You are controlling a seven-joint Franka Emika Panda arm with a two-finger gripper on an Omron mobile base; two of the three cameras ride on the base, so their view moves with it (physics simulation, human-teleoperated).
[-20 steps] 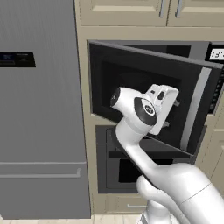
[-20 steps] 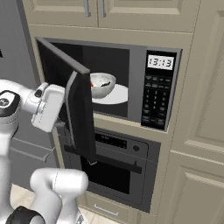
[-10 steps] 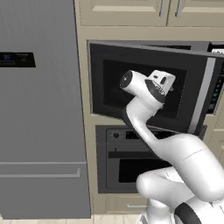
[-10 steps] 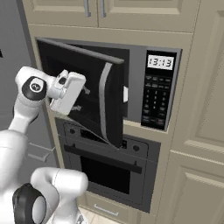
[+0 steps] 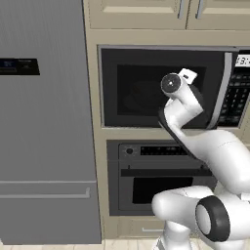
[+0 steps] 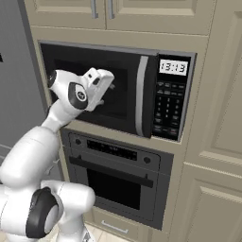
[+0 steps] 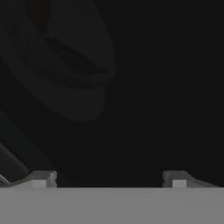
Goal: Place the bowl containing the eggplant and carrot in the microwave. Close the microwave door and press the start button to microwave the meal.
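The microwave door is sitting flush in the front of the microwave, closed or all but closed; its long axis is running horizontally across the cabinet opening, and its black window is facing out into the room; its curved handle is standing vertically along the door's right edge, just beside the keypad; the digital display is sitting above the keypad at the microwave's upper right. In the hand view, dim curved shapes are showing through the dark window, too faint to identify. The gripper is pointing at the door window, left of the handle and close against the glass; whether it is touching the glass cannot be told; the fingertips are standing wide apart with nothing between them. The arm is reaching up from the base in the near foreground. The oven, with its horizontal handle, is sitting directly below the microwave. The grey refrigerator is standing to the left of both; cream cabinet doors are running above.
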